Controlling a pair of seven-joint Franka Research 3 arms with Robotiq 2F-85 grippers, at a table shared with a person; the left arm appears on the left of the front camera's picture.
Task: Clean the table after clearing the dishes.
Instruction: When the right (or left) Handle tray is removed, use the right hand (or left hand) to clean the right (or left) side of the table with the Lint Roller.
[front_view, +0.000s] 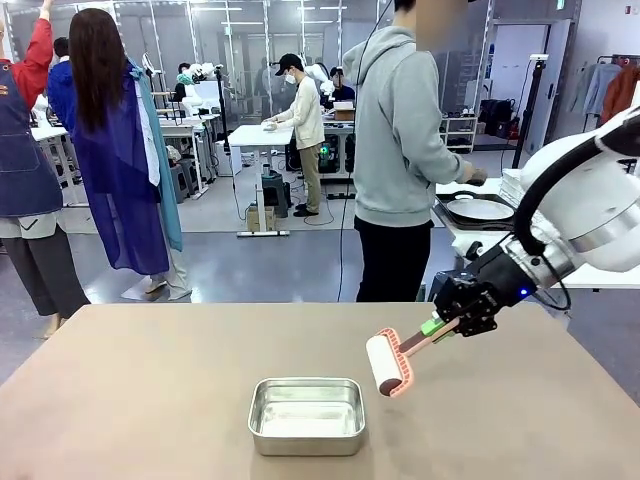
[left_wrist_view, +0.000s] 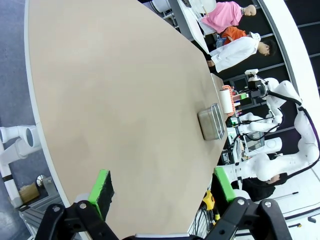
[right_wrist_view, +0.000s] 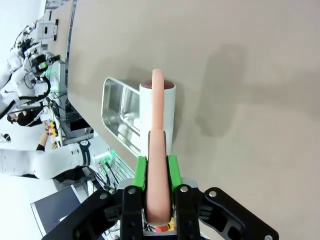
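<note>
Front view gives us the right gripper (front_view: 437, 327) pressed together on the pink handle of a lint roller (front_view: 386, 364). The white roll hangs low over the brownish surface (front_view: 150, 390), just beside the far right corner of a steel pan (front_view: 306, 415). We cannot tell whether the roll touches; its shadow in the right wrist view suggests a small gap. The left gripper (left_wrist_view: 164, 189) is spread wide and empty over the near edge. A white plate (front_view: 481, 209) lies on a dark tray (front_view: 446, 212) on the white table behind, beside a person (front_view: 400, 130).

Our chief worry is the pan: a stroke toward it could catch its rim and shove it along or off. We also fear the slim handle twisting in the pinch if pressed down hard, leaving the roll skidding rather than rolling.
</note>
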